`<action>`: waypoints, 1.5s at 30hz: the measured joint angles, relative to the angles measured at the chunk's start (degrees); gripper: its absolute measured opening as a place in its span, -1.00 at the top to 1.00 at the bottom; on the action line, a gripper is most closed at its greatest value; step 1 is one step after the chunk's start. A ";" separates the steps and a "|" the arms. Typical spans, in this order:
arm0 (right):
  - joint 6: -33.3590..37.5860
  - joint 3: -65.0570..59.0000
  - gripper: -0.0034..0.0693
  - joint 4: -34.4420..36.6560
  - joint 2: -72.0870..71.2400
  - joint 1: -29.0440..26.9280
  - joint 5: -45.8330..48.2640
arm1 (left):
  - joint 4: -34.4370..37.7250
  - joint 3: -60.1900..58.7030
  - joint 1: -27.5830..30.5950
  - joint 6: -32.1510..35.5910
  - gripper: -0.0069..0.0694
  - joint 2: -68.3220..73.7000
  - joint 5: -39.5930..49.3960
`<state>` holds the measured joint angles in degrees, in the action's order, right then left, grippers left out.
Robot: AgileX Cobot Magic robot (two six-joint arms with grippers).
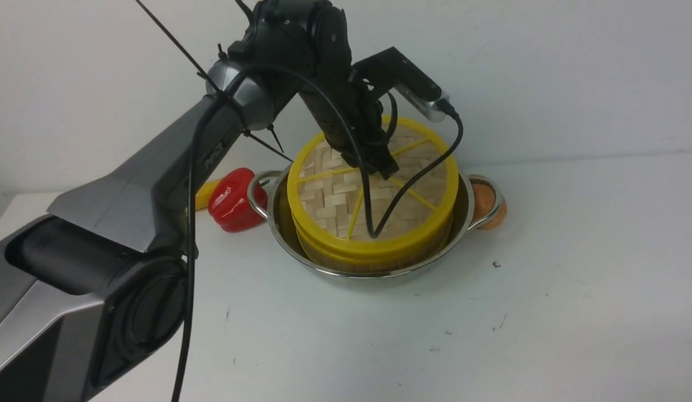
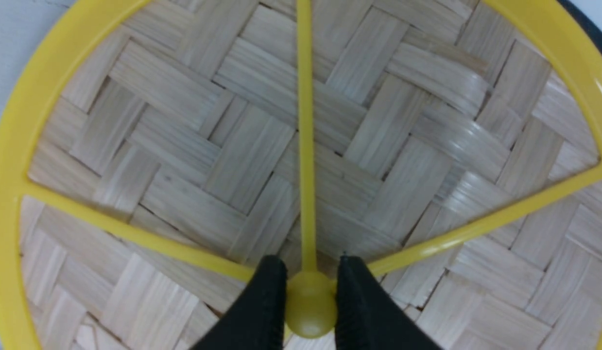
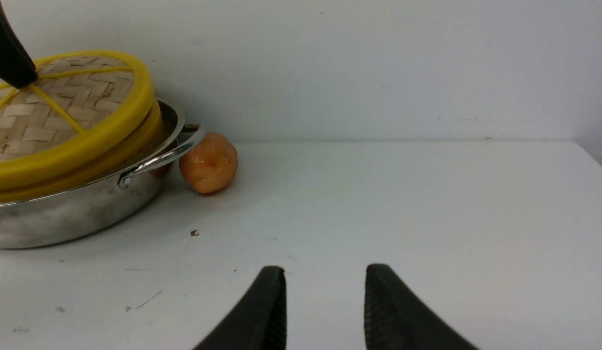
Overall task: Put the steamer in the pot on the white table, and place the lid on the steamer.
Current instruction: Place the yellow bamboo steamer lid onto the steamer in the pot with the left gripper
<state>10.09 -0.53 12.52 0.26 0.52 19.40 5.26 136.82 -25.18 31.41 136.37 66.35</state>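
The shiny pot (image 1: 346, 274) stands on the white table (image 1: 574, 290) with the steamer (image 1: 373, 255) inside it; only the steamer's yellow rim and side wall show. The woven lid (image 1: 329, 198) lies over the steamer, a little tilted with its far side higher. My left gripper (image 1: 382, 166) comes down from above and is shut on the lid's yellow centre hub (image 2: 310, 304). In the left wrist view the lid (image 2: 223, 160) fills the frame around the left gripper (image 2: 310, 261). My right gripper (image 3: 325, 272) hovers open over bare table, right of the pot (image 3: 62, 216) and lid (image 3: 48, 114).
A red bell pepper (image 1: 233, 200) lies left of the pot, with a yellow thing (image 1: 203, 194) partly hidden behind it. An orange ball-like object (image 1: 488, 205) sits against the pot's right handle. The left arm crosses the left foreground.
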 joint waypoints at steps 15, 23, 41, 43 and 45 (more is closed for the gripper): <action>0.00 0.00 0.23 0.00 0.00 0.00 0.00 | -2.72 0.00 0.00 -1.10 0.51 1.35 -1.54; 0.00 0.00 0.23 0.00 0.00 0.00 0.00 | -2.72 0.00 0.00 -0.13 0.51 1.57 -1.65; 0.00 0.00 0.23 0.00 0.00 0.00 0.00 | -3.13 0.00 0.00 1.54 0.39 1.63 -1.43; 0.00 0.00 0.23 0.00 0.00 0.00 0.00 | -3.88 0.00 0.00 1.98 0.23 1.63 -1.17; 0.00 0.00 0.23 0.00 0.00 0.00 0.00 | -4.51 0.00 0.00 2.09 -0.04 1.63 -1.13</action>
<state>10.09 -0.53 12.52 0.26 0.52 19.40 0.75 136.82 -25.18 33.51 138.01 65.22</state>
